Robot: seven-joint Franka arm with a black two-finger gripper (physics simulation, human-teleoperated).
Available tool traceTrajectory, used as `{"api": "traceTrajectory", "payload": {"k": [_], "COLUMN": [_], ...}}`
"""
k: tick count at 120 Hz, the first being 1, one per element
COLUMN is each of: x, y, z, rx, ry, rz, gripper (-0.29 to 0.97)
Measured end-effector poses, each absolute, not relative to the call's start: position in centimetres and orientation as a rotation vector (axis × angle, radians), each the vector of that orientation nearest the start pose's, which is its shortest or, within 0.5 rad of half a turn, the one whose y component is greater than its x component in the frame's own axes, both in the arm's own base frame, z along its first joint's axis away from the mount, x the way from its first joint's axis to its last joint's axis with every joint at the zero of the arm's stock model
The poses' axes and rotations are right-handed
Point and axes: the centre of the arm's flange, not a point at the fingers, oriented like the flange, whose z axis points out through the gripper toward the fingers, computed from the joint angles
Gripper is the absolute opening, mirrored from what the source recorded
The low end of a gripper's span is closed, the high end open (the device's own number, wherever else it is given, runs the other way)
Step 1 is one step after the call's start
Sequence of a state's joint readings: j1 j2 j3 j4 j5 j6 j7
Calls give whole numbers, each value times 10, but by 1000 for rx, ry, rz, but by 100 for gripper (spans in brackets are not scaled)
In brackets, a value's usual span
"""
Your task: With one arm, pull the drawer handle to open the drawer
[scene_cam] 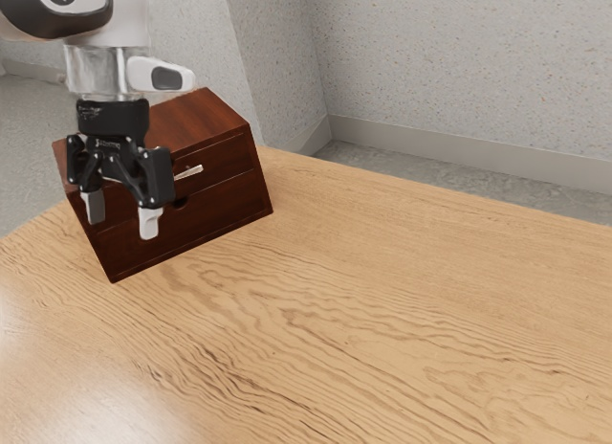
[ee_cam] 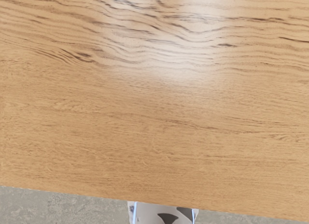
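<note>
In the exterior view, a dark reddish-brown wooden drawer box (scene_cam: 206, 119) stands on the light oak-grained bench (scene_cam: 382, 300) near its far edge, toward the exterior view's left, turned at an angle to that edge. Its thin, pale metal bar handle (scene_cam: 189, 171) sticks out from the upper drawer front, which looks flush with the box face; a lower front below it carries a small dark notch. The black two-finger tool (scene_cam: 119, 214) hangs from the white arm in front of the box face, pointing down above the bench, with its pale-tipped fingers (scene_cam: 146, 222) spread wide and nothing between them. The handle lies just beside the tool, toward the exterior view's right, untouched. A speckled grey wall (scene_cam: 430, 52) rises behind. In the wrist view, the bench (ee_cam: 154, 113) lies below the hand, its edge meeting grey floor (ee_cam: 58, 207).
</note>
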State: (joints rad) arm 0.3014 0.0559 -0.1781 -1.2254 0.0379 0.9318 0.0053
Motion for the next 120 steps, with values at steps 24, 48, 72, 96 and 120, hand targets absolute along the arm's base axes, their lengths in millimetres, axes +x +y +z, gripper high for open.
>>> {"api": "traceTrajectory", "payload": {"k": [24, 48, 72, 96, 120], "x": [511, 523, 471, 557, 583], "y": [83, 63, 64, 75, 145], "z": [712, 718, 804, 733, 709], "rx": [-3107, -3109, -3002, -2920, -2858], "ry": [-230, -163, -253, -86, -42], "rz": [222, 97, -182, -157, -227], "gripper": [68, 68, 68, 68, 68]}}
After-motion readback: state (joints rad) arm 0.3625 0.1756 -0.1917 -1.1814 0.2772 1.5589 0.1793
